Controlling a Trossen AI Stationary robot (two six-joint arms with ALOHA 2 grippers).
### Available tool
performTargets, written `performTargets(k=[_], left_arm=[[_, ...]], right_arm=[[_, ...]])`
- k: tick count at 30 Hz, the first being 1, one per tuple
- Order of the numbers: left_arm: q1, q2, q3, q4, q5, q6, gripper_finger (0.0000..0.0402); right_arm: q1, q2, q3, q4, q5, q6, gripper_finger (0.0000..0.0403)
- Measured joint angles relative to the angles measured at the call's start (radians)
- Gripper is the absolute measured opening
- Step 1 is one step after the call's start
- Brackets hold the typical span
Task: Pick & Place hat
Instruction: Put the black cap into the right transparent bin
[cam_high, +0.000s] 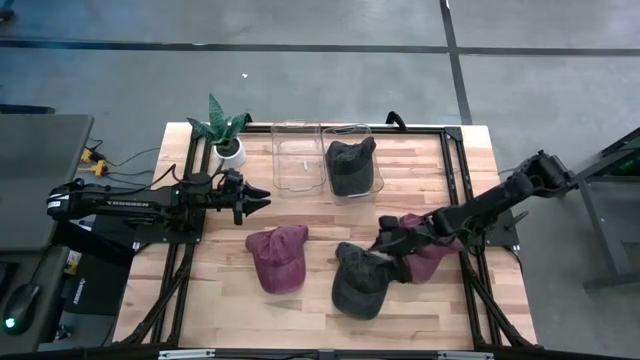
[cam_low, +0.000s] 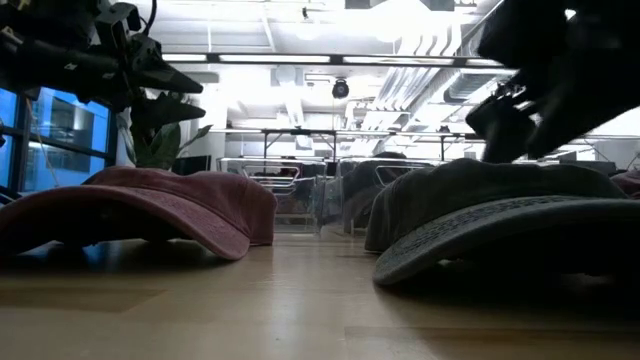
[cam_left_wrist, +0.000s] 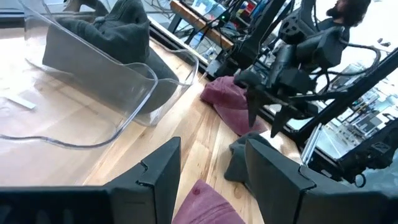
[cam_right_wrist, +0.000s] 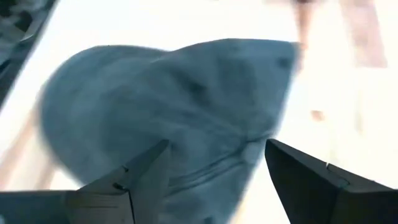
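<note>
over the dark cap (cam_right_wrist: 186, 118), the right wrist view shows right gripper (cam_right_wrist: 214, 171) fingers spread apart.

High view looks straight down; low view sits level at tabletop — both share the maroon cap (cam_high: 277, 256) (cam_low: 150, 205) — wrist views close

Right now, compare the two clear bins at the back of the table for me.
The left clear bin holds no hat; the right clear bin holds a dark grey hat. The left bin sits nearer the potted plant, the right bin nearer the table's right side. Both are transparent, similar in size and side by side.
</note>
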Motion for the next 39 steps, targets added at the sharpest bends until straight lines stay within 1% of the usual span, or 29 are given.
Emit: performTargets(k=[4,7,13,20,35,39], left_arm=[[0.0,0.0,0.0,-0.006,0.0,0.0,0.0172],[0.0,0.0,0.0,-0.019,0.0,0.0,0.0172],[0.0,0.0,0.0,-0.024,0.0,0.0,0.0172],[0.0,0.0,0.0,-0.024,0.0,0.0,0.0172],[0.0,0.0,0.0,-0.024,0.0,0.0,0.0172],[0.0,0.0,0.0,-0.036,0.0,0.0,0.0172]], right_arm=[[-0.029,0.051,0.005,0.011,0.014,0.011,0.0256],[-0.036,0.101,0.005,0.036,0.017,0.01,0.0256],[-0.037,0.164,0.005,0.089,0.061,0.009,0.0256],[-0.037,0.209,0.005,0.127,0.043,0.009,0.0256],[-0.037,0.306,0.005,0.177,0.054,0.015,0.0256],[-0.037,0.322,0.007,0.19,0.067,0.018,0.0238]])
